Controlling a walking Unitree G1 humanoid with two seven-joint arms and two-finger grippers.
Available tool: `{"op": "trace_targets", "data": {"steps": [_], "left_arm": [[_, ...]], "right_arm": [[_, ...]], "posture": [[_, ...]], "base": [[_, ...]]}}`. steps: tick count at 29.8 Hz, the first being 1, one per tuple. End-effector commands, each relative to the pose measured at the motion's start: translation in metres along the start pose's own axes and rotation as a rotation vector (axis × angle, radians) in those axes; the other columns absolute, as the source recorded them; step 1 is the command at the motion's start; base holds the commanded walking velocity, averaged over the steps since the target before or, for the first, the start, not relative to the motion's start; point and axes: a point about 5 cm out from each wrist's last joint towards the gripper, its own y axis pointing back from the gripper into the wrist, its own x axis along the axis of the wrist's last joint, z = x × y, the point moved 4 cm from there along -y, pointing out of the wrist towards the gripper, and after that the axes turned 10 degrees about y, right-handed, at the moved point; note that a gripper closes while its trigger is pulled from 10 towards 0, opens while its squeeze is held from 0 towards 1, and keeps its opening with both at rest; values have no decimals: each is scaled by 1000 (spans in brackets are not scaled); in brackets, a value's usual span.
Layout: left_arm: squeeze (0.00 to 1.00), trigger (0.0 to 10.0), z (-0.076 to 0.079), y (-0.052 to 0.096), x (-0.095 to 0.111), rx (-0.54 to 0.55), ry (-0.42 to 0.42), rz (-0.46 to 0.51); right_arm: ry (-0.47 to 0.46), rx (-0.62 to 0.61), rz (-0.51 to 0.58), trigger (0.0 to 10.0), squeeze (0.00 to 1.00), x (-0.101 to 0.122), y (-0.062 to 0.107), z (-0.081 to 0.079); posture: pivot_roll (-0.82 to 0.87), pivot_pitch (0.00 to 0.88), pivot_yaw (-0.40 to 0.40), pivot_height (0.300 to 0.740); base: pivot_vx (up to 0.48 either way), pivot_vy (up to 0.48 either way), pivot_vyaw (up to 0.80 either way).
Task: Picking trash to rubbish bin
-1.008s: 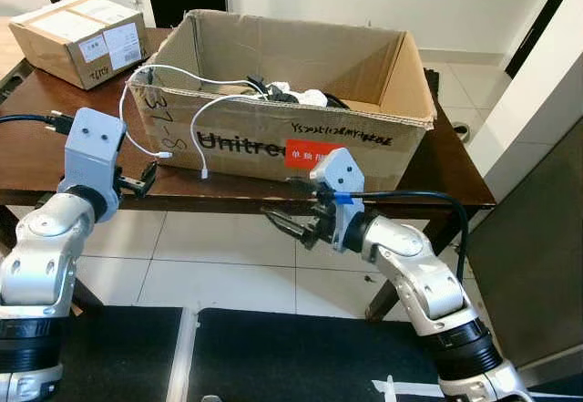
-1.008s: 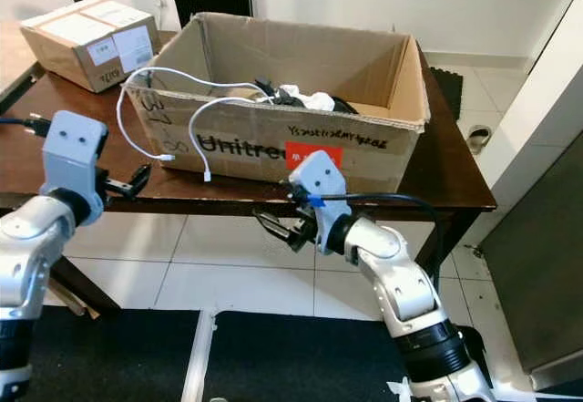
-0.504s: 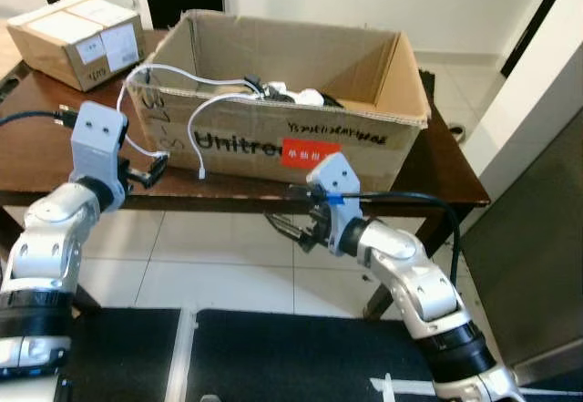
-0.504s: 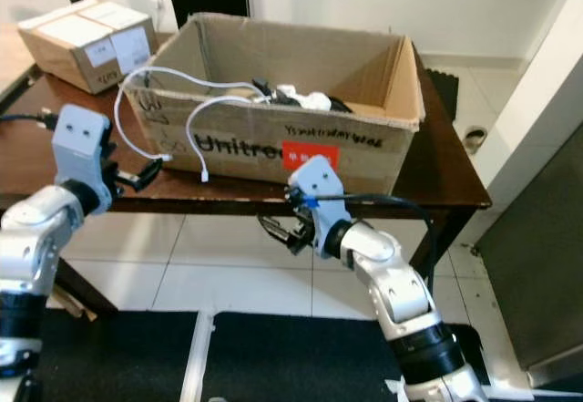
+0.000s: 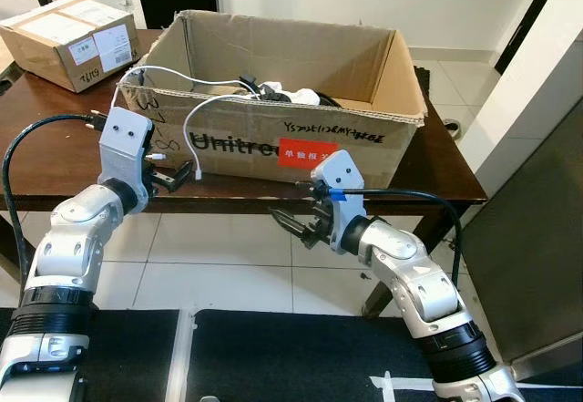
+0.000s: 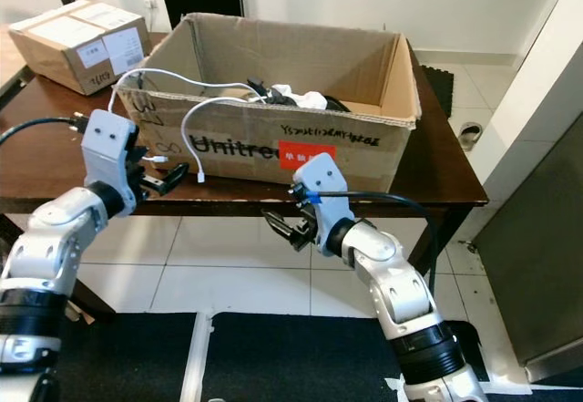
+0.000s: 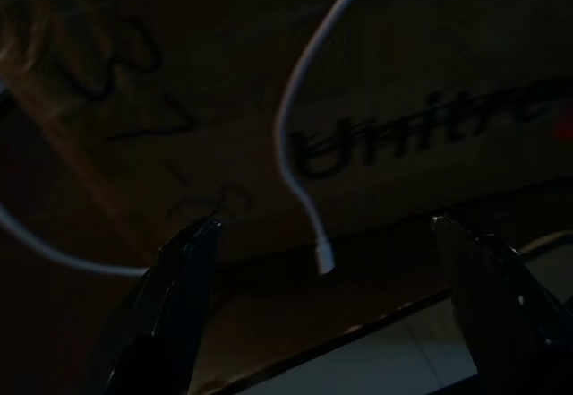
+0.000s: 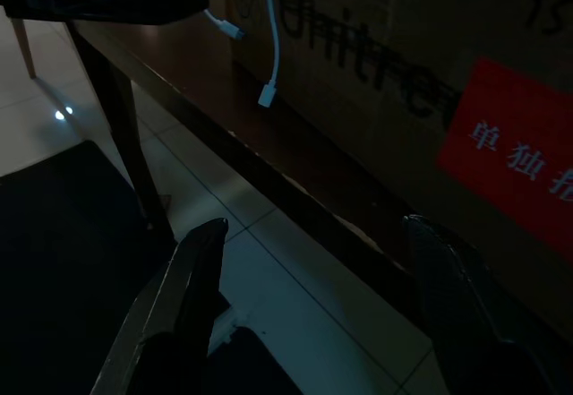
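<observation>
White cable (image 7: 300, 126) end between spread left pincer (image 7: 322, 314) fingers; right pincer (image 8: 304, 314) wide, dim.

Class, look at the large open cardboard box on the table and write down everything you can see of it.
The large cardboard box is brown corrugated card, open-topped, standing upright on the dark wooden table. Its front wall carries black "Unitree" lettering, handwritten marks and a red label. White cables hang over the front edge, and more cables and white items lie inside. The left hand is close in front of it, fingers open.
</observation>
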Motion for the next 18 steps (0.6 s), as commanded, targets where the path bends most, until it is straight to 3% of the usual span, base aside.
{"op": "trace_targets", "data": {"steps": [1, 18], "left_arm": [[0, 10000, 5, 1, -6, -25, 16, -3], [0, 10000, 7, 3, -3, -31, 26, -2]], "right_arm": [[-10, 18, -16, 10000, 0, -5, 2, -3], [9, 118, -14, 10000, 0, -5, 5, -17]], "posture": [[19, 131, 6, 740], [20, 131, 6, 740]], "base": [[262, 0, 0], [282, 0, 0]]}}
